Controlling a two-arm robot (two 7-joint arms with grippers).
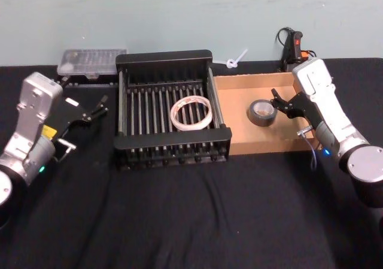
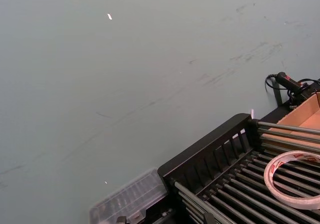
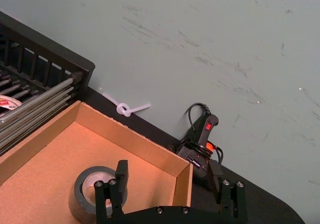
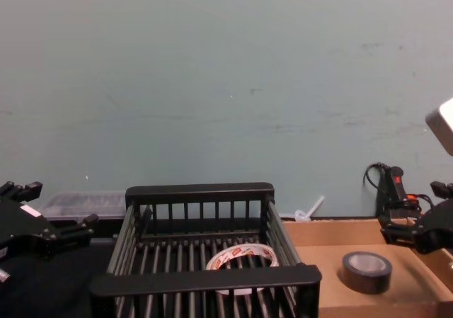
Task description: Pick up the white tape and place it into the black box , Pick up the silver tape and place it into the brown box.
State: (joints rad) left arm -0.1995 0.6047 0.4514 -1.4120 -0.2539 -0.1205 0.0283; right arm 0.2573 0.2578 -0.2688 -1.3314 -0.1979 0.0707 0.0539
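Observation:
The white tape [image 1: 191,113] lies flat on the slatted floor of the black box [image 1: 164,57], right of its middle; the left wrist view shows the white tape [image 2: 295,179] with red print inside. The silver tape [image 1: 262,112] rests on the floor of the brown box [image 1: 239,128], beside the crate. My right gripper [image 1: 280,103] hangs open over the brown box just right of the silver tape [image 3: 87,196], holding nothing. My left gripper [image 1: 99,108] stands open left of the black box, above the black cloth, also with nothing in it.
A clear plastic case [image 1: 91,61] sits behind my left gripper at the back left. A black glue gun [image 1: 294,44] and a white zip tie [image 1: 236,59] lie behind the brown box by the wall. Black cloth stretches in front of both boxes.

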